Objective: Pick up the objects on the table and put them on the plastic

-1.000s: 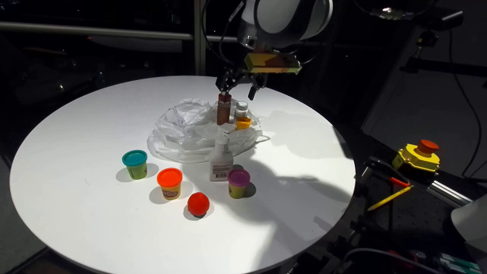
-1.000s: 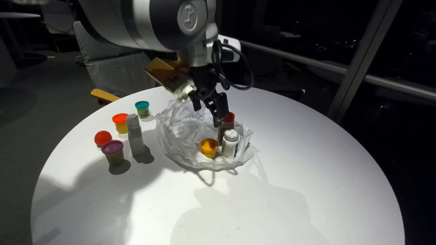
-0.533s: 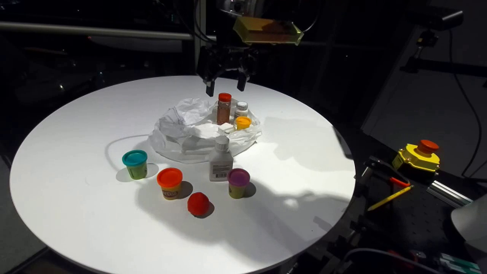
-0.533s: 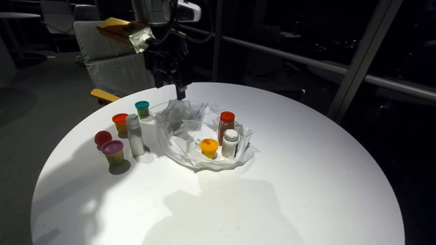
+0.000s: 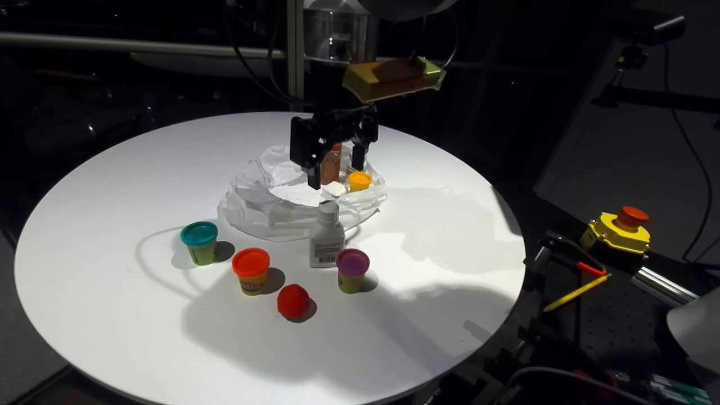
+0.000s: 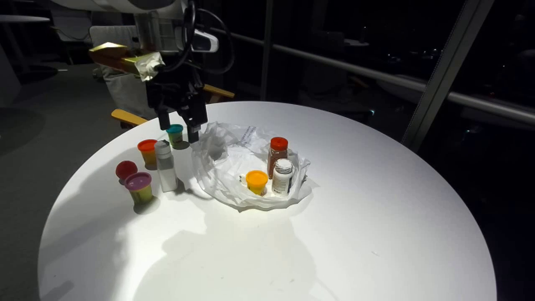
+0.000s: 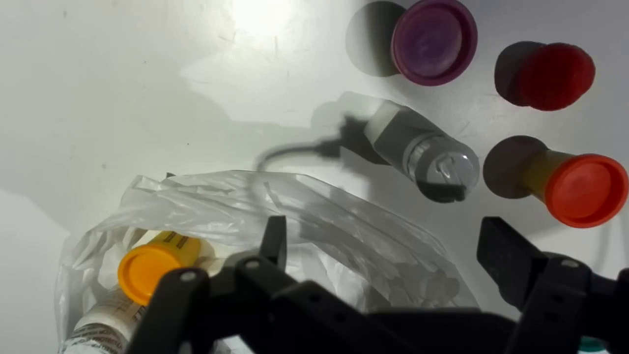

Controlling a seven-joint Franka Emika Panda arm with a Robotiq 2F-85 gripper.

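A round white table [image 6: 359, 213] bears a crumpled plastic bag [image 5: 264, 218]. The gripper [image 5: 336, 171] hangs above the bag's edge, jaws spread. Outside the bag sit a white bottle [image 5: 325, 243], three lidded tubs [image 5: 251, 271] and a round red object [image 5: 293, 302].

My fingers [image 7: 508, 260] have a matt finish; the surface [image 5: 112, 315] is smooth with a soft sheen, and the bag [image 7: 206, 209] is thin, crinkled, translucent plastic. To me the purple lid [image 7: 435, 42] and the orange lid [image 7: 587, 191] look like smooth plastic, the bottle cap [image 7: 448, 164] glossy, the red ball [image 5: 293, 302] matt. The red-capped jar [image 6: 274, 157] is see-through, glass or plastic I cannot tell.
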